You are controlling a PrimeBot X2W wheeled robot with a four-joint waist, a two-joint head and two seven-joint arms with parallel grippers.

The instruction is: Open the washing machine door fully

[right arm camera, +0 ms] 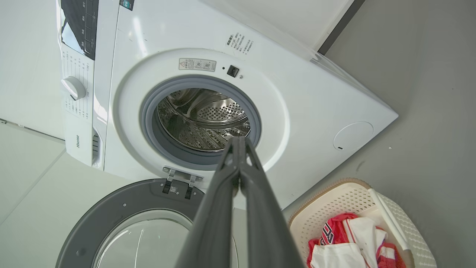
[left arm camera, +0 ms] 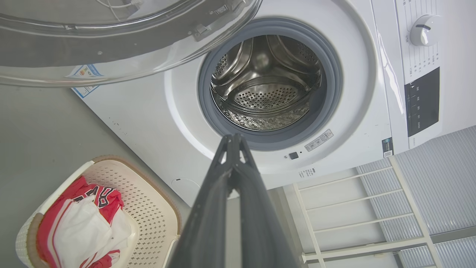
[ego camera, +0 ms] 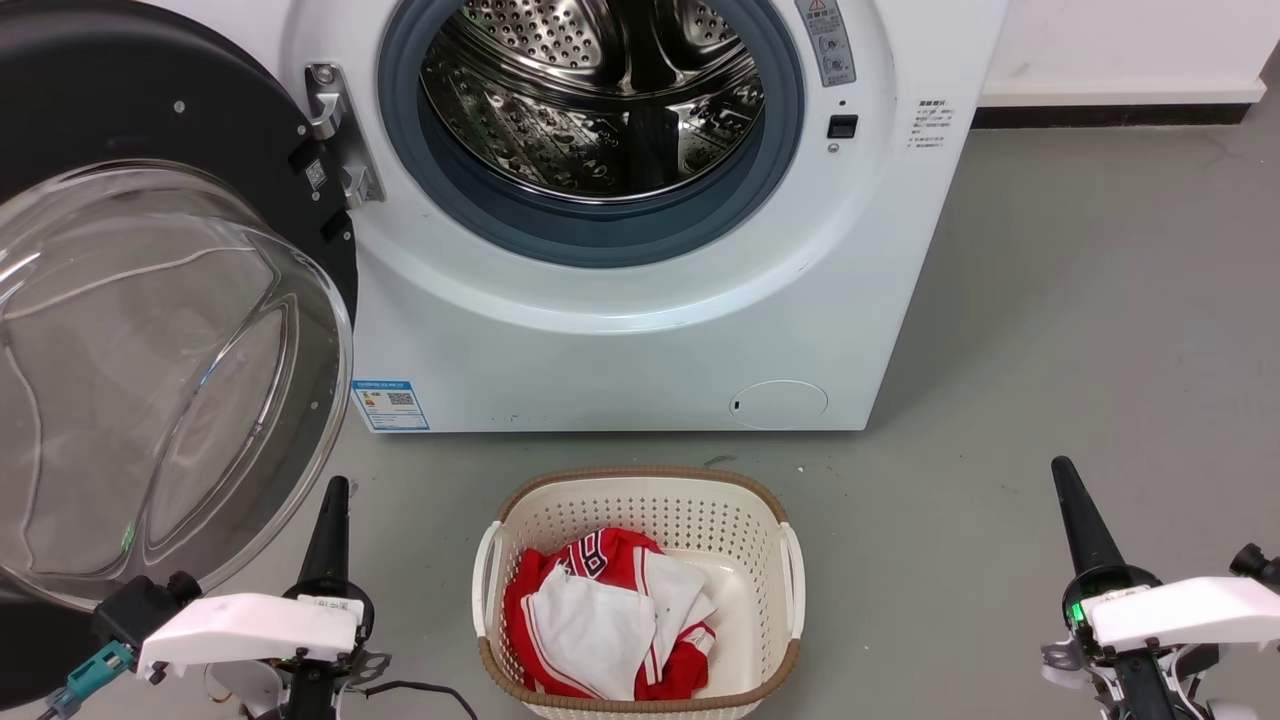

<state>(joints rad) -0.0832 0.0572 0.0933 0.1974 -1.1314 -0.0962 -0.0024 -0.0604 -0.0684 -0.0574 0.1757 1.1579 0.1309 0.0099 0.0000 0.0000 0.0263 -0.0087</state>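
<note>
**Black glossy door, standing wide**

The washing machine door [ego camera: 150, 300] takes up the left of the head view. It hangs on its hinge from the washing machine [ego camera: 620, 340], apart from both claws. I judge it stiff, rather heavy and slippery, so push on the black rim far from the hinge, not on the fragile glass bowl. The left gripper [ego camera: 333, 505] and the right gripper [ego camera: 1072, 495] are closed and hold nothing. Perhaps the door is at its stop, but the frame cuts off its edge.
</note>
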